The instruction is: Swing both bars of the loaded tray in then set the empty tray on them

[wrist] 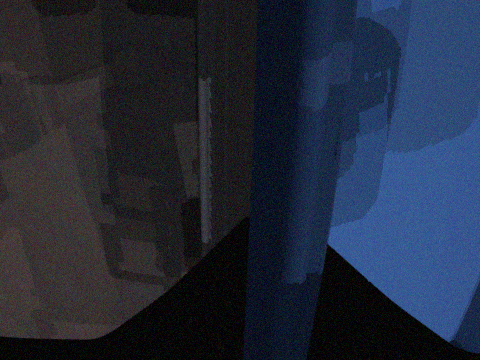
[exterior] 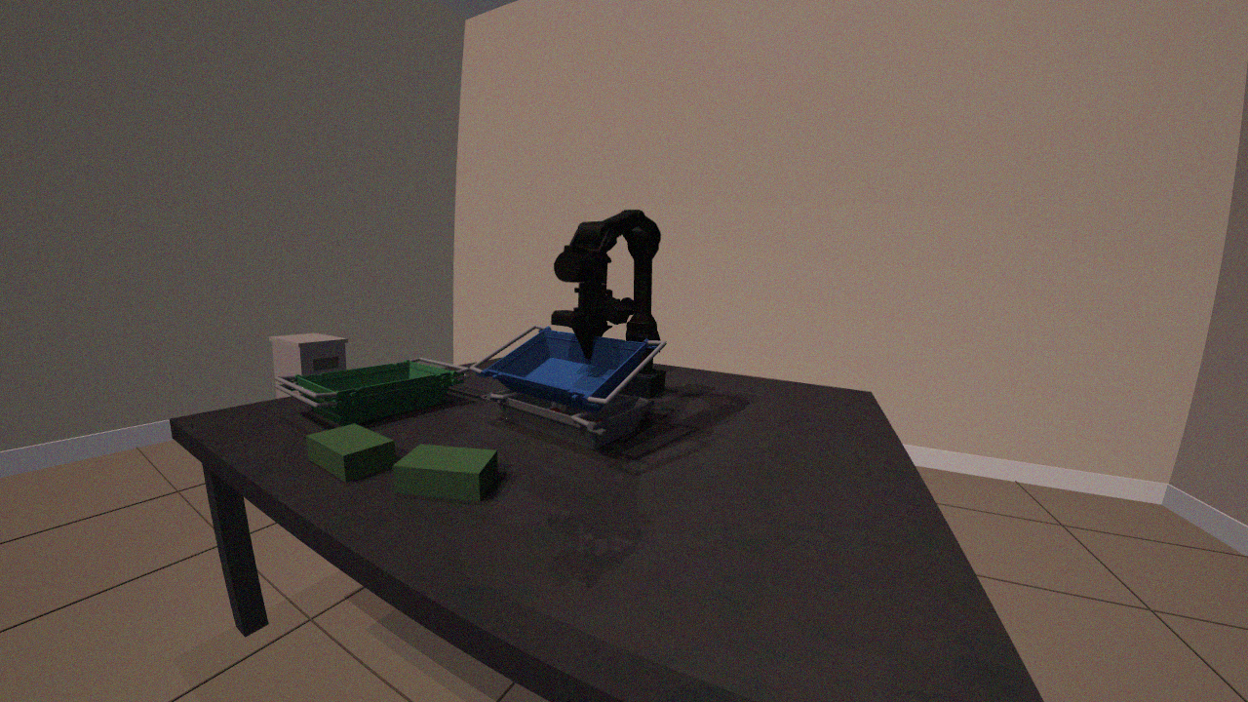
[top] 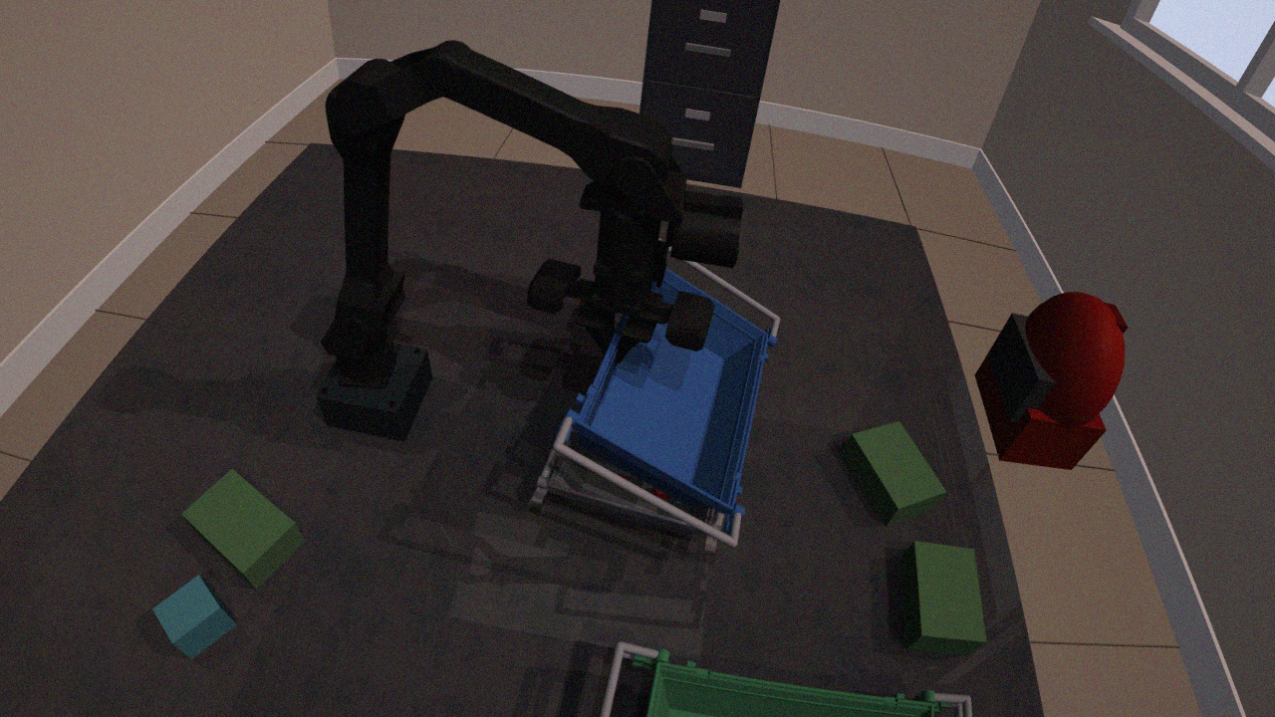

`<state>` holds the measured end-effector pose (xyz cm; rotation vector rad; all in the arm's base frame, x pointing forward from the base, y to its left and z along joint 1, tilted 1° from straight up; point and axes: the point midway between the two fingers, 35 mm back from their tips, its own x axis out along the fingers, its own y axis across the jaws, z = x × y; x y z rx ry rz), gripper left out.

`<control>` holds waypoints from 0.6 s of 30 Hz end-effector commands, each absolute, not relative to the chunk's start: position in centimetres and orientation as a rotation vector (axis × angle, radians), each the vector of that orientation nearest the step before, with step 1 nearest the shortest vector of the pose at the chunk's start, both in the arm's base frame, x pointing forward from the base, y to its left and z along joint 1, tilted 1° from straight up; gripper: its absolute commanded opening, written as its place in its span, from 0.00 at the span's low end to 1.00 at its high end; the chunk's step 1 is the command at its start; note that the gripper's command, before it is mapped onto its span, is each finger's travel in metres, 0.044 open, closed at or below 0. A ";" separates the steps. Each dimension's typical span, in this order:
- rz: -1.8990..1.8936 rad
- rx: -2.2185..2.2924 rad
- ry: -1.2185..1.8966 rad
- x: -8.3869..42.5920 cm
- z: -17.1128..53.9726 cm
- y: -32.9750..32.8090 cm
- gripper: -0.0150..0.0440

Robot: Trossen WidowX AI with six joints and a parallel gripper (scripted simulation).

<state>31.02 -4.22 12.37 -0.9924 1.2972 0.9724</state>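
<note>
Basically, blue tray (top: 663,414) (exterior: 558,375) (wrist: 287,175) is tilting above clear tray (top: 615,503) (exterior: 624,418), gripper (top: 615,352) (exterior: 587,353) (wrist: 271,234) clamping its side wall. Green tray (top: 784,691) (exterior: 374,392) is sitting apart on bench (exterior: 741,524), top view cutting it off. Blue tray is mostly hiding clear tray's load; contact between them is staying unclear.

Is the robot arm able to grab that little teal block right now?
Probably not yet: its hand is shut on the blue tray. Nothing seems to block the teal block itself.
</note>
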 end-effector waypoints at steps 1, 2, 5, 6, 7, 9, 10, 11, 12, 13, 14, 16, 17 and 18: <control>0.971 -0.995 1.292 30.8 12.2 -4.1 0.25; 0.971 -0.995 1.292 30.8 12.1 -4.1 0.25; 0.971 -0.995 1.292 30.6 11.8 -4.0 0.25; 0.971 -0.995 1.293 30.5 11.7 -4.0 0.25; 0.971 -0.995 1.293 30.5 11.5 -4.0 0.25; 0.971 -0.995 1.293 30.3 11.3 -3.9 0.25; 0.971 -0.995 1.293 30.3 11.2 -3.9 0.25; 0.971 -0.995 1.293 30.3 11.2 -3.9 0.25; 0.971 -0.995 1.293 30.3 11.1 -3.9 0.25; 0.971 -0.995 1.293 30.3 11.1 -3.9 0.25; 0.971 -0.995 1.293 30.2 11.0 -3.9 0.25; 0.971 -0.995 1.293 30.2 10.9 -3.9 0.25; 0.971 -0.995 1.293 30.1 10.8 -3.8 0.25; 0.972 -0.995 1.293 30.1 10.6 -3.8 0.25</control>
